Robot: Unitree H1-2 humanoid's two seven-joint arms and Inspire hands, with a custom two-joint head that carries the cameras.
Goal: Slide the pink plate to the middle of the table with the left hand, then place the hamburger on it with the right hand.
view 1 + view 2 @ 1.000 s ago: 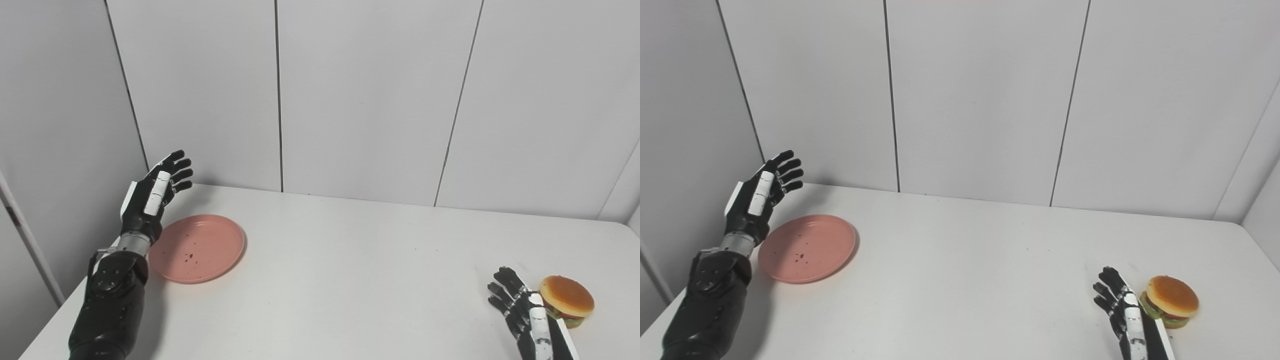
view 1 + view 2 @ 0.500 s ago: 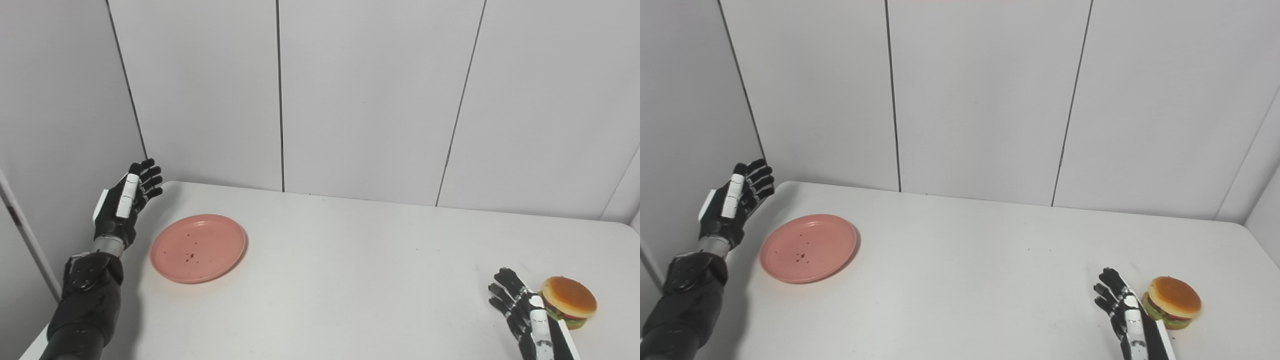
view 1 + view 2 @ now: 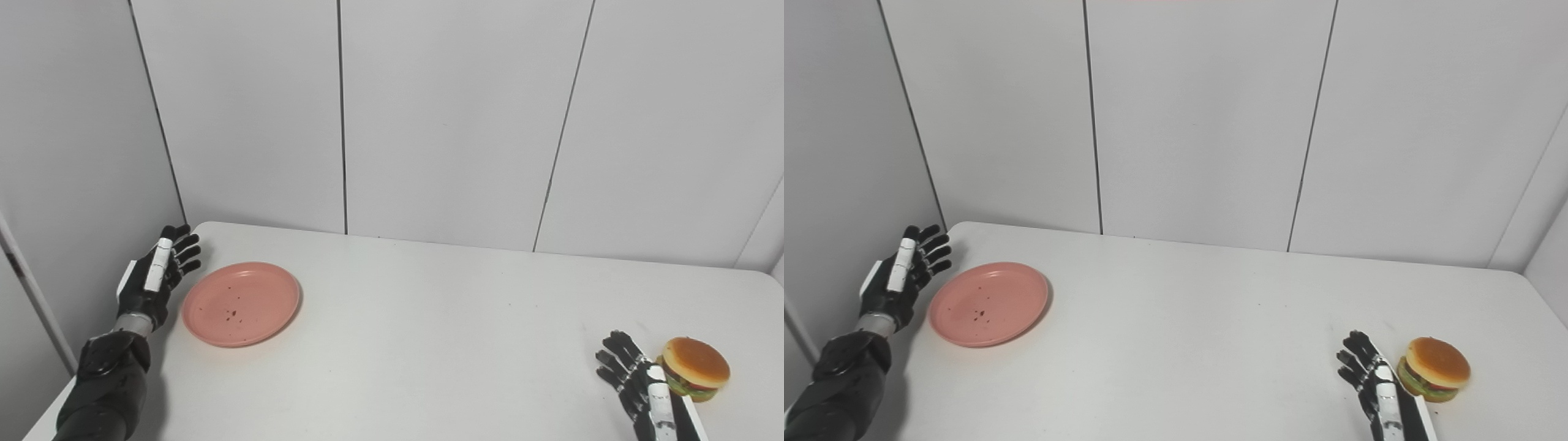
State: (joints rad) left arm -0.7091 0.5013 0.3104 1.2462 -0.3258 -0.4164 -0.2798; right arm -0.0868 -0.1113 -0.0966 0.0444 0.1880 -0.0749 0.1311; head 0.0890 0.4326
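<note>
At the left edge of the frame the left robot hand (image 3: 156,275) stands upright with its fingers spread and nothing in it, just beside the pink plate (image 3: 241,303) but apart from its rim. The plate lies flat on the white worktop (image 3: 429,318) in the lower left of the frame, well short of the middle, so the slide is not yet done. It looks like a thin, stiff, shallow dish with a low raised lip and a few dark specks on its face; it is probably light plastic and should glide easily on the smooth surface. The sensible contact is the outer left rim, pushed sideways with the fingers, gently, since a light plate could skid on or turn if pushed off centre. The middle of the frame is bare worktop. In the lower right the right robot hand (image 3: 1372,376) rests low, fingers apart and empty, just beside the hamburger (image 3: 1434,369) without clearly touching it. The hamburger looks like a light toy, rounded and possibly soft; a hold around its sides, across the bun, seems best.
</note>
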